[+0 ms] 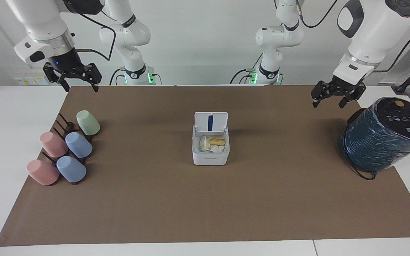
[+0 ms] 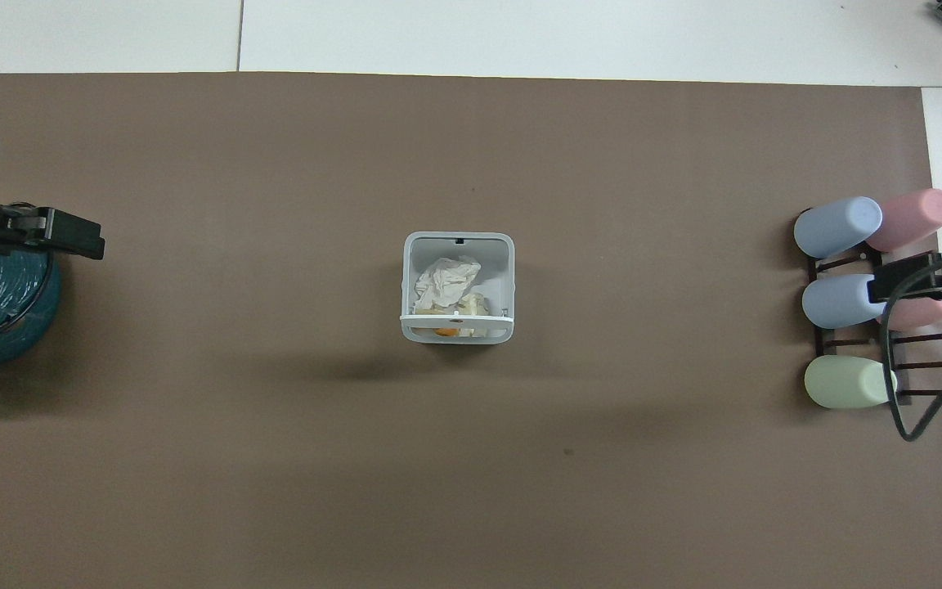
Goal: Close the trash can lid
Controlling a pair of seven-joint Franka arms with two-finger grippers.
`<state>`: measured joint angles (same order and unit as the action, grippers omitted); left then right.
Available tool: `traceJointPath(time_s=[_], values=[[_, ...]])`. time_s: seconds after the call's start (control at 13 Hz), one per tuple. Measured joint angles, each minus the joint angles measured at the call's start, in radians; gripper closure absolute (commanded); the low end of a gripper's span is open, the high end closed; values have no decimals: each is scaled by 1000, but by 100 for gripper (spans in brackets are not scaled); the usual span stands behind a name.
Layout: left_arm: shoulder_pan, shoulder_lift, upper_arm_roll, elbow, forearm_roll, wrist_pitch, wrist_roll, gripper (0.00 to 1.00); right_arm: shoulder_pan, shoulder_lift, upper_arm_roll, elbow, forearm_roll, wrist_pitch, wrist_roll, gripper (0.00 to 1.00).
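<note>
The trash can (image 1: 210,159) is a small white square box in the middle of the brown mat. Its lid (image 1: 211,122) stands upright and open on the side nearer to the robots, with the blue strip of its inner face showing. Crumpled tissue and an orange scrap lie inside. In the overhead view the can (image 2: 457,239) is seen from above and the lid (image 2: 456,315) edge-on. My left gripper (image 1: 329,103) hangs open and empty in the air beside the teal cylinder, and also shows in the overhead view (image 2: 78,237). My right gripper (image 1: 80,85) hangs open and empty over the mat's corner above the cups, and also shows in the overhead view (image 2: 888,286).
A large dark teal wrapped cylinder (image 1: 383,138) stands at the left arm's end of the table. A dark rack with several pink, blue and green cups (image 1: 66,149) sits at the right arm's end. The brown mat (image 1: 205,206) covers most of the table.
</note>
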<state>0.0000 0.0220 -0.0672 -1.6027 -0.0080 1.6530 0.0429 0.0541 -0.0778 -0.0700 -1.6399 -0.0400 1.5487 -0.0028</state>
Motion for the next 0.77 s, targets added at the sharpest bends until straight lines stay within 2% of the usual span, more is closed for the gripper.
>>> traceJointPath(time_s=[0.54,0.62,0.69,0.77], values=[[-20,-3,-13,-10,0,-4,-5,0,0,0,0,0,0,0,0,0],[-45,-10,-16,-26,0,-5,-32,12,0,0,0,0,0,0,0,0],[-79,-20,-19,-49,-1,-6,-88,30,0,0,0,0,0,0,0,0],[-116,-31,-23,-73,-1,-6,-142,44,0,0,0,0,0,0,0,0]])
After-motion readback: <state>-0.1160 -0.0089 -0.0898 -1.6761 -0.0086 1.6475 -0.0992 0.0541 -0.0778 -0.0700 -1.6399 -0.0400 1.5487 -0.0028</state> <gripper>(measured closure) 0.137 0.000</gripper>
